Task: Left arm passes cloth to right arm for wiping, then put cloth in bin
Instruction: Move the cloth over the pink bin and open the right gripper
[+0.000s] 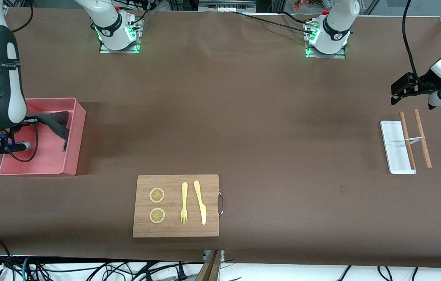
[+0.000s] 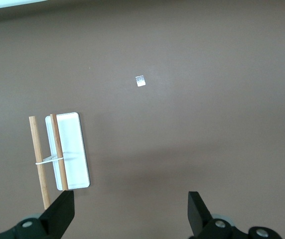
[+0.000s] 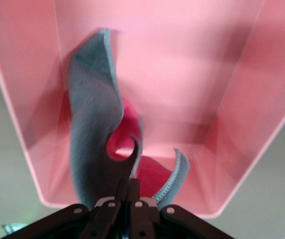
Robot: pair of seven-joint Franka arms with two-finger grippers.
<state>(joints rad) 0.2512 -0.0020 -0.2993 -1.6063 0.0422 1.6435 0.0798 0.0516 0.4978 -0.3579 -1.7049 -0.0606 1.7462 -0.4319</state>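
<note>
The dark-grey cloth (image 1: 58, 124) hangs over the inside of the pink bin (image 1: 73, 150) at the right arm's end of the table. My right gripper (image 1: 32, 120) is shut on one edge of the cloth (image 3: 93, 134), holding it twisted above the bin's floor (image 3: 182, 74). At the left arm's end, my left gripper (image 1: 394, 93) hovers open and empty above the bare table (image 2: 182, 124); its two fingers (image 2: 198, 211) stand wide apart.
A wooden cutting board (image 1: 175, 228) with two lemon slices, a yellow fork and a yellow knife lies near the front camera. A small white tray (image 1: 394, 144) with two wooden chopsticks (image 1: 422, 132) lies under the left gripper, also in the left wrist view (image 2: 75, 144).
</note>
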